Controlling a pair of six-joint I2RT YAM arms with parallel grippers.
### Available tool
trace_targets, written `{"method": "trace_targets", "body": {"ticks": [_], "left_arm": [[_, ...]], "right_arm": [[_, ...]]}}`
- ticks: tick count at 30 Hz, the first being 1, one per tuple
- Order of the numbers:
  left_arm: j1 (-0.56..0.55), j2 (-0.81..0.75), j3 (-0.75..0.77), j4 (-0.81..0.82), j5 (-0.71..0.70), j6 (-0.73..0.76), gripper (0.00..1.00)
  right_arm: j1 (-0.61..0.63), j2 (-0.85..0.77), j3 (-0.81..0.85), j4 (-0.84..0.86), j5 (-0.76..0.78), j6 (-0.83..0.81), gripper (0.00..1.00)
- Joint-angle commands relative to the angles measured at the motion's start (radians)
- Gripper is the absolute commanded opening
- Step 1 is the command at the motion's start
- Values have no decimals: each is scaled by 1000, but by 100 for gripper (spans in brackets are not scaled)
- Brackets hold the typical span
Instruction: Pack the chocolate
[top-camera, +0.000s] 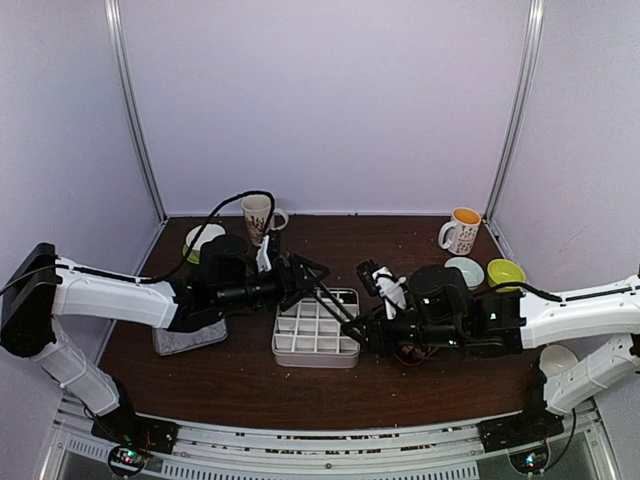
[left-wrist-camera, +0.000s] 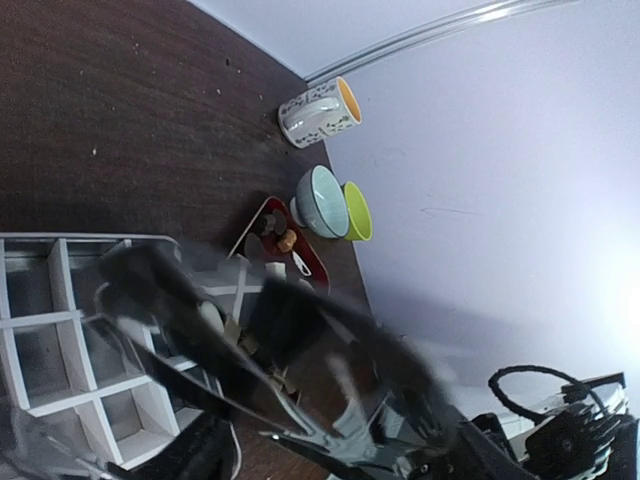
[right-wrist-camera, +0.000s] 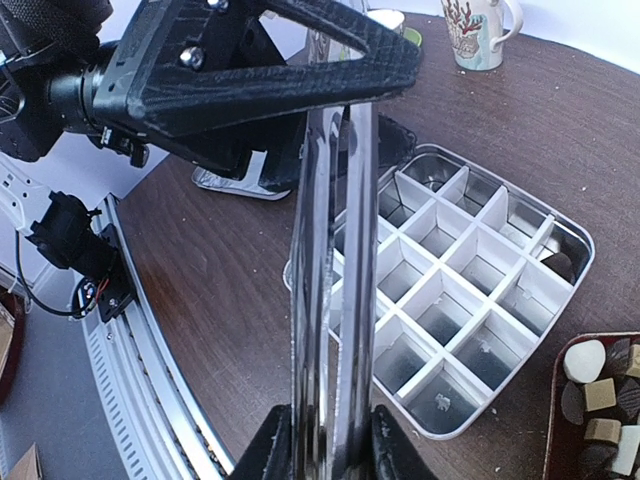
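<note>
The chocolate, dark, tan and white pieces, lies in a red tray beside the white divided box. One dark piece sits in a far corner compartment of the box. My right gripper is shut on the handle end of long metal tongs, which slant over the box. The tongs' far end sits between the spread fingers of my left gripper, which is open. Motion blur smears the left gripper in its own wrist view. From above, the right arm hides most of the chocolate.
A white mug stands at the back middle, an orange-lined mug at the back right. A pale blue bowl and a green bowl sit right. A grey lid lies left of the box, a white dish behind it.
</note>
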Motion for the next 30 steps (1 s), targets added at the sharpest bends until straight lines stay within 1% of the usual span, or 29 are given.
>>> {"method": "trace_targets", "body": {"ticks": [1,6,9,12,16,20,23,30], "left_arm": [[-5,17,28,125,-12,-17,63],[-5,16,8,153,-26,-63,53],[-7,15,-12,193,-36,-83,45],[-10,10,-16,209,-38,-89,41],[-21,-19,-7,148,-74,-68,40],[-22,-35,-16,136,-92,-65,38],[-22,-41,-16,124,-98,-64,38],[-24,-49,-22,119,-111,-69,37]], "right_arm": [[13,11,35,2,30,-34,26],[21,28,42,-14,57,-53,27],[32,32,47,-27,94,-73,29],[41,36,48,-28,118,-87,30],[50,41,50,-32,136,-101,34],[56,37,49,-29,154,-109,39],[61,27,41,-23,163,-115,44],[72,11,31,-31,194,-128,60]]}}
